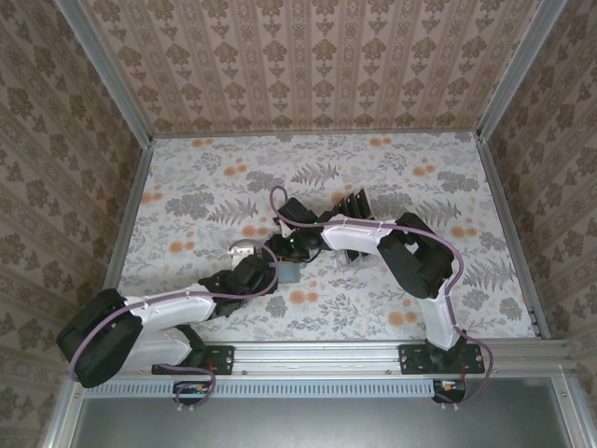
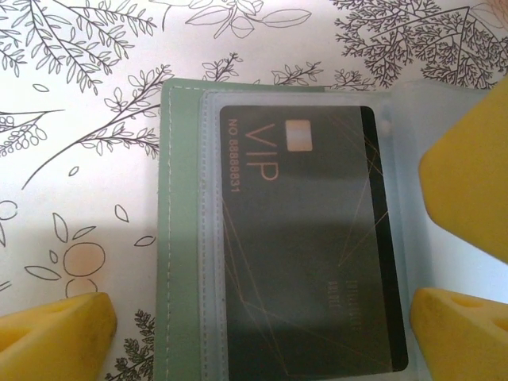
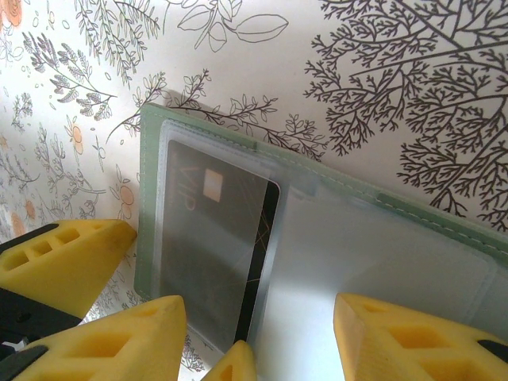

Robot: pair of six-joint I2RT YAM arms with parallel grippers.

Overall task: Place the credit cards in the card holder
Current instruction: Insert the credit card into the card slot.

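Seating looks like the step in hand: the glossy black rectangular credit card (image 2: 309, 238) lies in a clear pocket of the flat grey-green card holder (image 2: 182, 238), its striped edge seemingly not yet covered. The left gripper (image 2: 262, 333) is spread wide astride the holder; the right gripper (image 3: 258, 317) hangs over the stripe, jaws parted, pinching nothing. Steady the green cover and nudge that edge inward, flat, without buckling the plastic.
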